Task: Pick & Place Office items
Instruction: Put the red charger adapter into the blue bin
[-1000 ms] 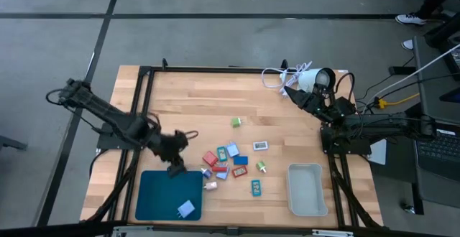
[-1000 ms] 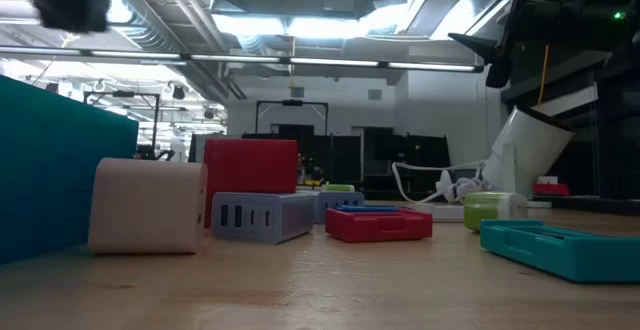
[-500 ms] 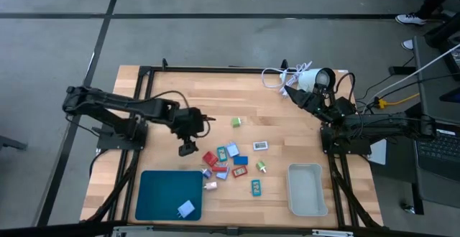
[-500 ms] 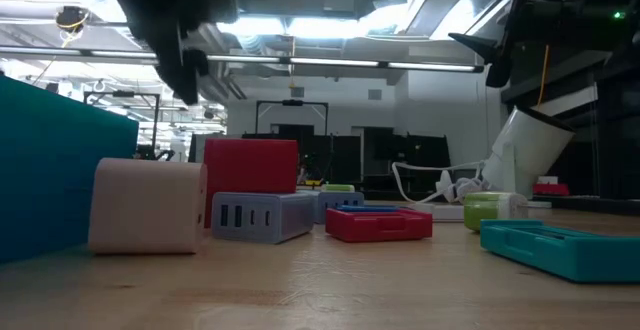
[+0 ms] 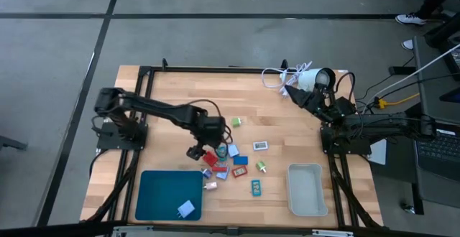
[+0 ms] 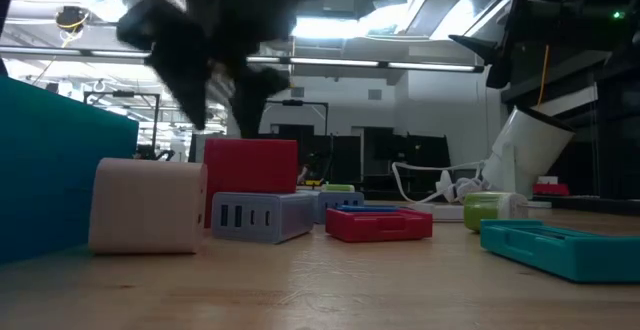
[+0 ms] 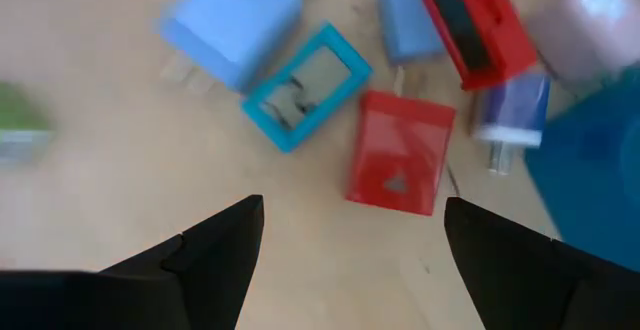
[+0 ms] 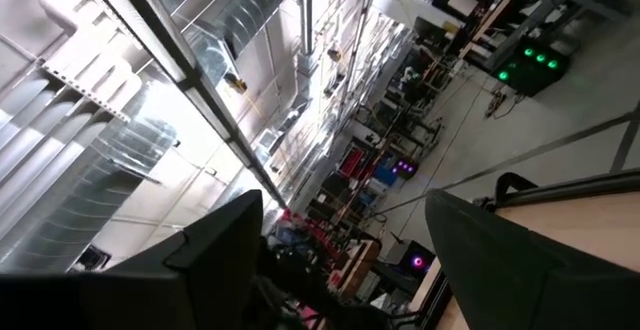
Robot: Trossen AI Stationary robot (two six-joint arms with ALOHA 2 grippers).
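left gripper [image 5: 195, 151] hangs wide open and empty over my office items [image 5: 231, 162], clustered mid-table beside the teal tray [image 5: 154, 194]; right gripper [image 8: 340, 260] waits far right, open.

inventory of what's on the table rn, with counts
small office items: about a dozen, red, blue, teal, green, white, pink; scattered mid-table
teal tray: 1, front left; one pale blue item in it
white bin: 1, front right, looks empty
white lamp with cord: 1, back right
left gripper: open, empty, above the cluster's left edge
right gripper: open, parked by the lamp
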